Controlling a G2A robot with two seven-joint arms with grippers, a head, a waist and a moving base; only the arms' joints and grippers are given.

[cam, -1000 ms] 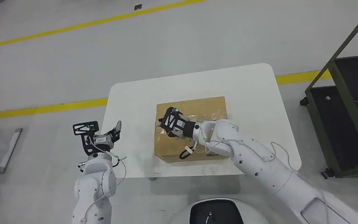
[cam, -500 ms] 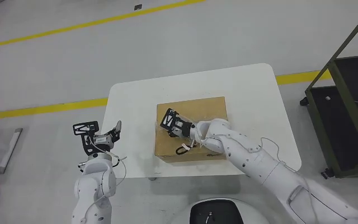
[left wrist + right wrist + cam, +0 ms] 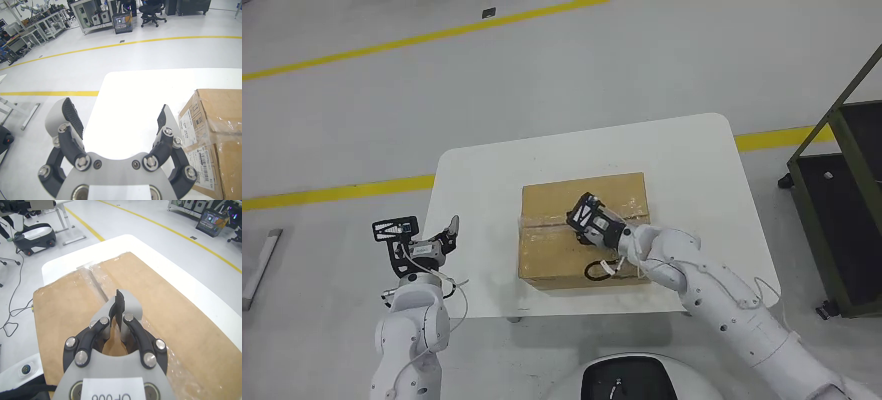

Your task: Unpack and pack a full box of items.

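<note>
One white, round-cornered table point(image 3: 482, 180) is being shown on a pale grey workshop floor point(image 3: 542, 80) crossed by two yellow lines point(image 3: 342, 190). One cardboard box point(image 3: 552, 200), sealed along its top with clear tape point(image 3: 94, 279), is being borne near the table's middle. Of two grippers, the right gripper point(image 3: 118, 302) is being held over the taped seam, fingers pressed together on nothing visible. The left gripper point(image 3: 117, 109) is being held off the table's left side, fingers spread wide and empty.
</note>
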